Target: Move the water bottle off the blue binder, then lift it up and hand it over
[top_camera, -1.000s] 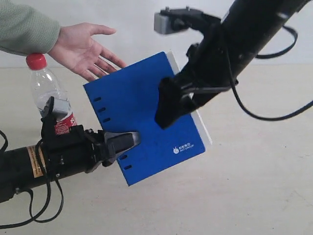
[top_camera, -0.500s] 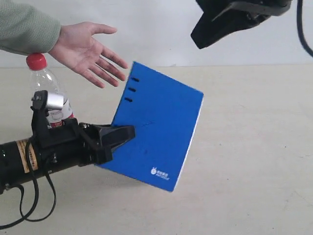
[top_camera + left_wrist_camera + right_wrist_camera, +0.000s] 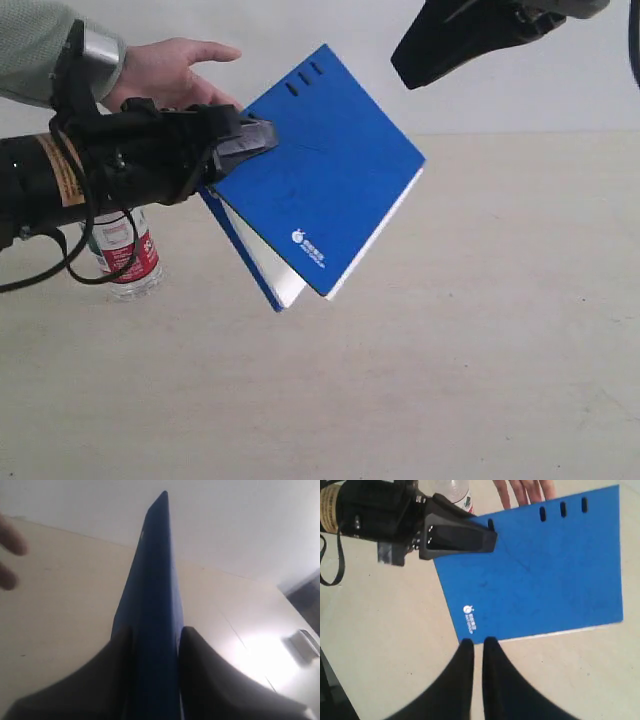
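The fingers of the left gripper (image 3: 255, 140) were clamped on the left corner of a thin royal-blue ring binder (image 3: 330, 185), one finger on each face of it, as the left wrist view showed edge-on. The binder hung in the air, clear of the pale beige counter (image 3: 500, 350), tilted with its slotted edge up and far and its small white logo (image 3: 308, 245) toward the low near corner. Its under cover sagged apart a little, so the white pages showed along the lower edges. The fingers of the right gripper (image 3: 477, 645) were drawn together with only a thin slit between them and held nothing. That gripper hovered high at the far right, well apart from the binder. A clear ribbed plastic water bottle with a red-and-white label (image 3: 125, 255) stood upright on the counter at the left, under the left arm, which hid its top. A person's open hand in a grey-green sleeve (image 3: 170, 70) reached in at the far left, just beyond the left gripper.
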